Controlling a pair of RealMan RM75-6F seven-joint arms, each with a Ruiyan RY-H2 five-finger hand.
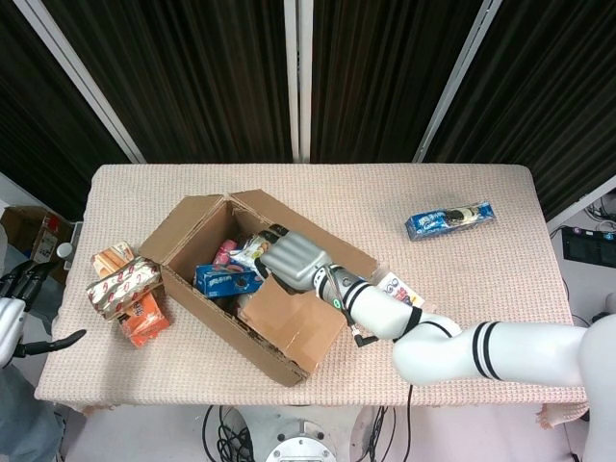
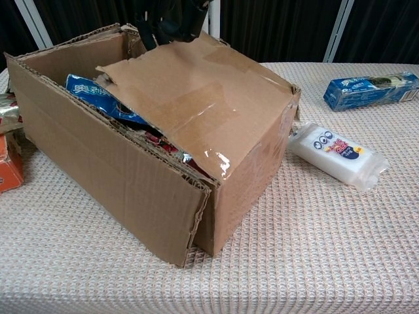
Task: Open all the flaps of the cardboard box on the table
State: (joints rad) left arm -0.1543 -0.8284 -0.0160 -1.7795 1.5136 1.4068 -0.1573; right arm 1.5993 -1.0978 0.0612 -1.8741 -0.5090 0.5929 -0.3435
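Note:
The brown cardboard box (image 1: 207, 303) (image 2: 111, 163) lies slanted on the left half of the table, with snack packets inside. My right hand (image 1: 292, 258) (image 2: 171, 18) reaches over the box and grips the free edge of the near end flap (image 1: 294, 322) (image 2: 196, 91). That flap is raised and tilts up toward the hand. The far end flap (image 1: 180, 224) is folded outward. A blue packet (image 1: 224, 281) (image 2: 98, 93) shows under the raised flap. My left hand (image 1: 17, 306) hangs beyond the table's left edge with fingers spread, holding nothing.
A blue biscuit pack (image 1: 449, 219) (image 2: 370, 89) lies at the right rear. A white packet (image 1: 397, 291) (image 2: 337, 154) lies close to the box's right end. Snack packs (image 1: 125, 289) and an orange pack (image 2: 9, 165) sit left of the box.

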